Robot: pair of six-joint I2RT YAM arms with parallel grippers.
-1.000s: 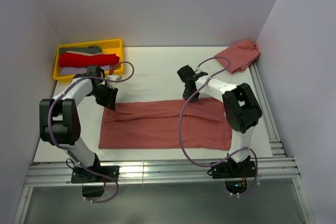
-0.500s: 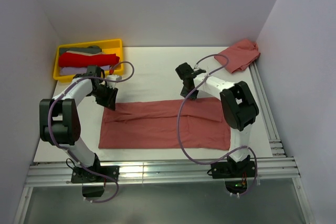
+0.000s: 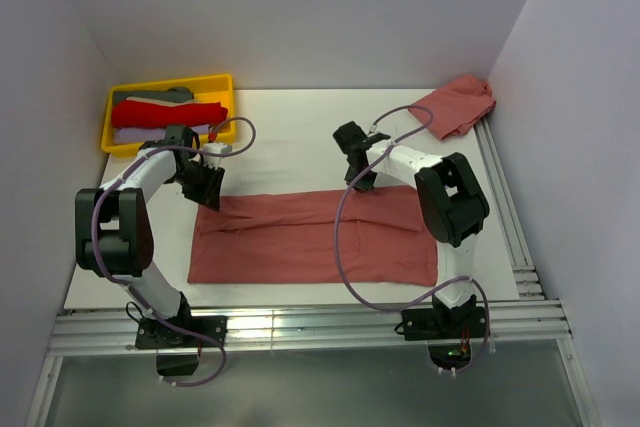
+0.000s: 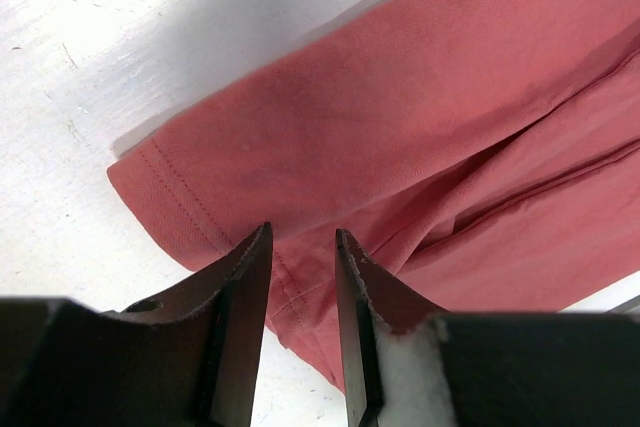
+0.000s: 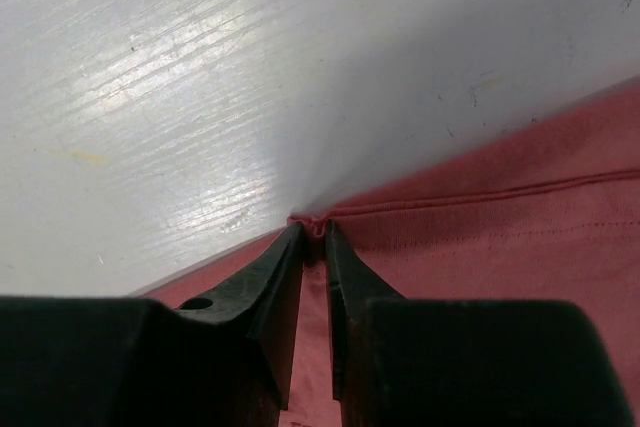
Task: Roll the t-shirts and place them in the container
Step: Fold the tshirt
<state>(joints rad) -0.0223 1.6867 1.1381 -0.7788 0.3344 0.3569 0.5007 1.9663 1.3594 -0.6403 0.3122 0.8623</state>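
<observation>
A salmon-red t-shirt (image 3: 310, 242) lies flat on the white table, folded into a long band. My left gripper (image 3: 207, 190) stands at its far left corner. In the left wrist view the left gripper (image 4: 302, 232) is open, its fingers either side of the stitched sleeve hem of the t-shirt (image 4: 400, 127). My right gripper (image 3: 361, 183) is right of the middle of the band's far edge. Seen from the right wrist, this gripper (image 5: 313, 227) is shut on a small pinch of the t-shirt (image 5: 500, 237) hem. A second t-shirt (image 3: 457, 105) lies crumpled at the back right.
A yellow tray (image 3: 229, 107) with folded clothes in red, grey and lilac sits at the back left, just behind my left arm. Grey walls close in the table on three sides. Metal rails (image 3: 300, 327) run along the near edge.
My right gripper has shifted a little to the left along the far edge and closed on the hem. The left arm and the band of cloth have not moved.
</observation>
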